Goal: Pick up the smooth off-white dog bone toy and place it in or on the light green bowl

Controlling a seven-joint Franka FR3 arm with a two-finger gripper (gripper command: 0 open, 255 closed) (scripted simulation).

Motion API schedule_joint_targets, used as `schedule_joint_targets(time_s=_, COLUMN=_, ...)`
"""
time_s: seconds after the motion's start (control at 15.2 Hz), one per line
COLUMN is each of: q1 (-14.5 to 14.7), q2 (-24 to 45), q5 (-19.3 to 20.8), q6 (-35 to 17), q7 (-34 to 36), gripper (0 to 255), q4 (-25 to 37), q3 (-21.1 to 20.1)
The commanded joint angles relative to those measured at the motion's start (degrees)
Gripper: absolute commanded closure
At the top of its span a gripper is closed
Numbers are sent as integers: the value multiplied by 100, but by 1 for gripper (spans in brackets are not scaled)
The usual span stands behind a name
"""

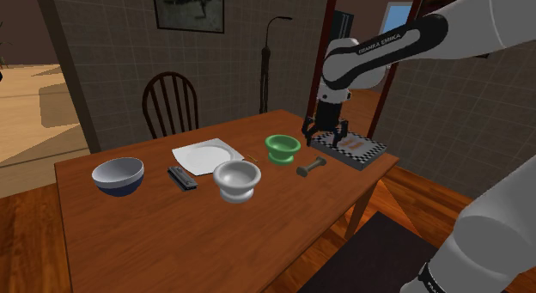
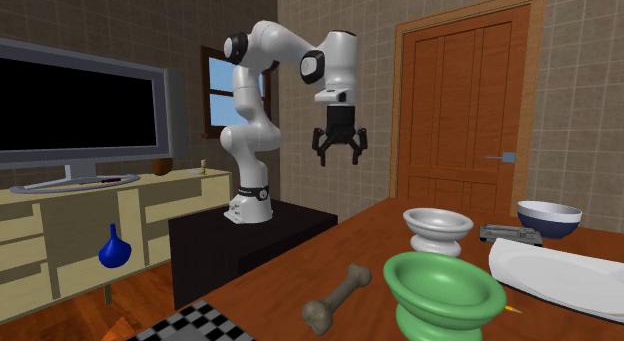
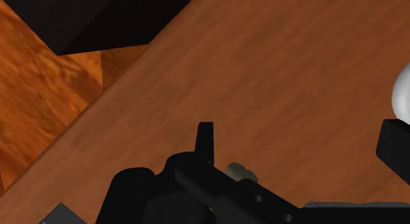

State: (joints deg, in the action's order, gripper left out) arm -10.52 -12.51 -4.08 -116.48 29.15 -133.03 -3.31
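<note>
Hanging in the air right of centre in the shoulder view, the jaws stand spread apart with nothing between them, above bare table wood, away from a black-and-white checkered board (image 1: 348, 148) at the table's (image 1: 172, 240) right-hand corner. In the wrist view the two black fingers (image 3: 205, 140) stand far apart over bare brown wood.

The dog bone toy (image 1: 310, 167) looks dull grey-beige and lies flat on the table, below and to the left of the jaws, untouched. It sits just beside the green bowl (image 1: 282, 147), toward that bowl's lower right, between it and the checkered board. In the second exterior view the bone lies at lower centre, left of the green bowl and apart from it, while the jaws hang high in the upper middle of the frame, well above the table.

Left of the green bowl in the shoulder view stand a white footed bowl (image 1: 236, 180), a white plate (image 1: 204, 155), a small dark flat object (image 1: 181, 177) and a blue bowl (image 1: 118, 175). A wooden chair (image 1: 171, 102) stands behind the table.
</note>
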Motion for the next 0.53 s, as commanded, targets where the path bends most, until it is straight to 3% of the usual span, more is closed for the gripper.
schedule_joint_targets(time_s=0.0, q1=-82, q2=363, q5=3, q6=-310, q7=310, gripper=0, q4=100, q3=17)
schedule_joint_targets(time_s=0.46, q1=-322, q2=1688, q5=14, q6=-1137, q7=1261, gripper=0, q4=727, q3=206)
